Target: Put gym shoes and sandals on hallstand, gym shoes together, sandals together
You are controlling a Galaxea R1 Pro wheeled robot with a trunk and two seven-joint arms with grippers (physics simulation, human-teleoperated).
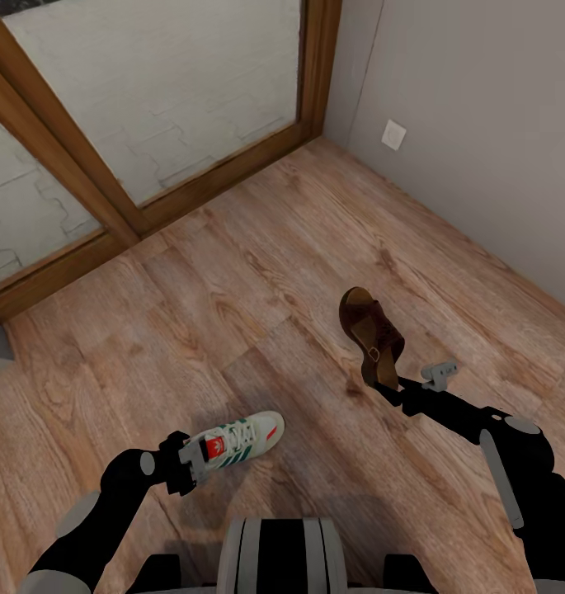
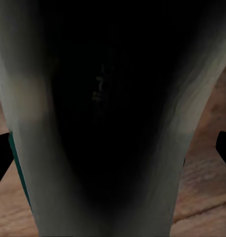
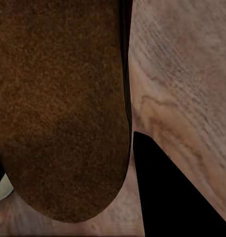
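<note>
the left gripper is closing its jaws on the heel end of a gym shoe, holding it just above the corridor floor with the toe pointing right, across the robot's front; a heel grip like this is probably leaving the sole free to be set flat on a shelf later. in the left wrist view the gym shoe's pale body is filling the space between the two dark fingertips, so the jaws are looking clamped on it, though the contact itself is lost in shadow.

further right, the right gripper is gripping the heel of a brown sandal, which is standing up on edge rather than lying flat, so it is likely being carried and not resting. in the right wrist view the sandal's suede footbed is sitting against one dark finger; the other finger is mostly cut off, so how tightly the jaws are pinching is hard to judge.

the hallstand, the second gym shoe and the second sandal are somewhere out of frame. whether the sandal's lower edge is touching the floor, i cannot tell.
</note>
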